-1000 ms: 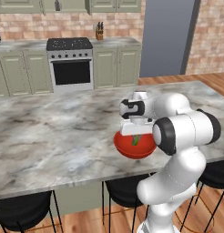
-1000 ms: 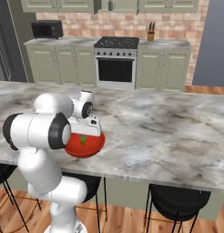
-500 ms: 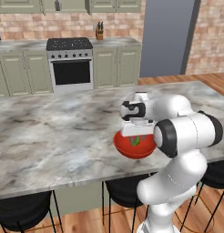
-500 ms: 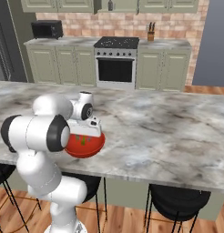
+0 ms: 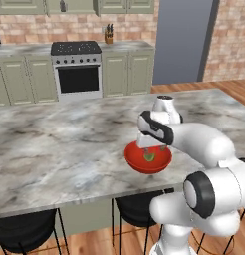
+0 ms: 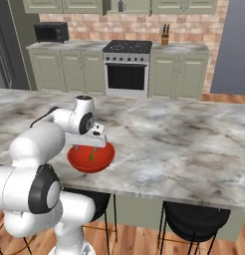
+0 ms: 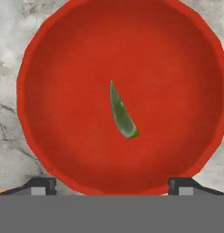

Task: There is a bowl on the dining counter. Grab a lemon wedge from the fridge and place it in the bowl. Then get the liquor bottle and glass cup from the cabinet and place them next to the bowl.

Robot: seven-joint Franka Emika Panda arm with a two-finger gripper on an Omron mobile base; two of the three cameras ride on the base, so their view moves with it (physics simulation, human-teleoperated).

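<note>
The tiny pointed yellowish-green lemon wedge (image 7: 122, 117) lay loose at the middle of the small round bright red bowl (image 7: 50, 63) on the grey-white marble surface (image 5: 60, 149), because the hand (image 7: 112, 184) directly above stood spread apart, gripping nothing.

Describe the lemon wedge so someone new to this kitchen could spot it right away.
Find the long marble dining counter with black stools. Near its front edge sits a red bowl, below the open gripper. The lemon wedge lies inside: tiny, pointed, yellowish-green against red.
</note>
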